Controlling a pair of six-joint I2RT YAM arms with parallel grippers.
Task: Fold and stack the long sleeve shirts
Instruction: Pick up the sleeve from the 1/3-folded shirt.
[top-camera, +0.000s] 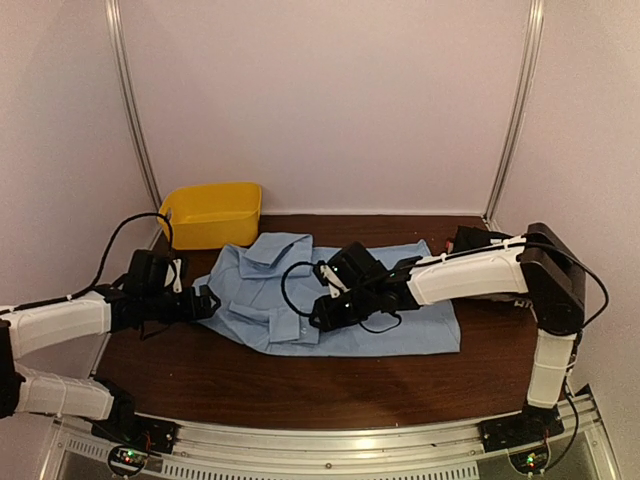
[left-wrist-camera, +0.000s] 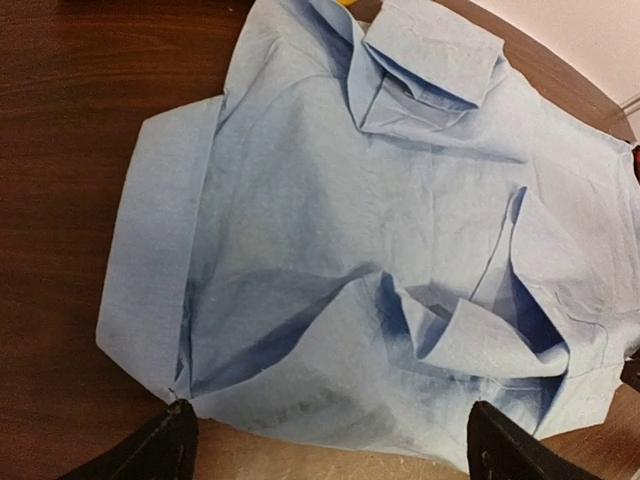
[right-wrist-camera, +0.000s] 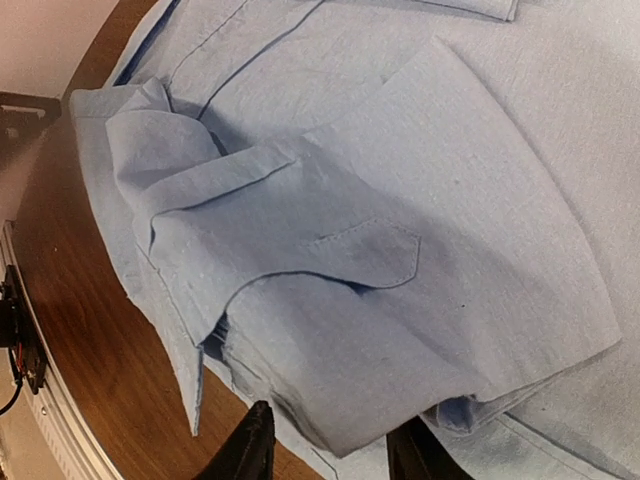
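The light blue shirt (top-camera: 425, 322) lies spread on the brown table, collar toward the yellow bin, with a sleeve folded over its body. It fills the left wrist view (left-wrist-camera: 380, 190) and the right wrist view (right-wrist-camera: 420, 170). My left gripper (top-camera: 205, 303) is open and low at the shirt's left edge, its fingers wide apart. My right gripper (top-camera: 322, 318) is open over the folded sleeve in the middle of the shirt, and a fold of cloth lies between its fingers (right-wrist-camera: 335, 455). A dark bundle (top-camera: 478, 238) shows behind the right arm. No grey shirt shows.
A yellow plastic bin (top-camera: 212, 213) stands at the back left, right behind the collar. The table (top-camera: 330, 385) shows bare wood in front of the shirt. Pale walls and metal posts close the back and sides.
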